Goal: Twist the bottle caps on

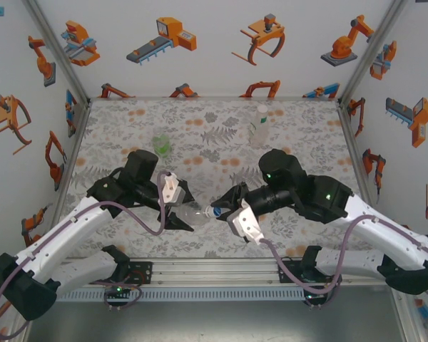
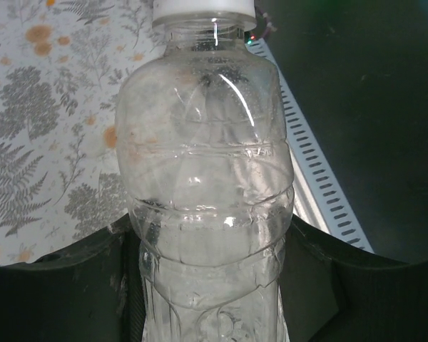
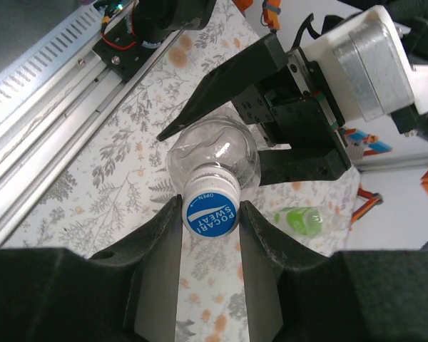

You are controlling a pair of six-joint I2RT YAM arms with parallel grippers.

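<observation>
Top view: we see the clear bottle [image 1: 197,212] held high over the near middle of the desk [image 1: 221,153], neck pointing at the right arm. Left fingers [image 1: 177,222] are clamped on its body. Right fingers [image 1: 232,196] are closed on the cap [image 1: 216,211]. Green bottle [image 1: 161,145] sits behind the left arm, labelled bottle [image 1: 259,125] stands near the far edge, both well apart from the grip. There is open desk between them and on both flanks, out to the side walls. The rail [image 1: 221,271] runs in front of the grip.

Left wrist: the clear bottle [image 2: 207,178] is crinkled and see-through, with ribbed rings. Its white cap [image 2: 203,7] sits on the neck. Left fingers [image 2: 57,292] press both sides of the base.

Right wrist: the cap [image 3: 210,210] has a blue printed top and a white rim, and right fingers [image 3: 153,246] pinch it on both sides. Left fingers [image 3: 221,85] straddle the body just beyond. The green bottle [image 3: 307,219] sits further off.
</observation>
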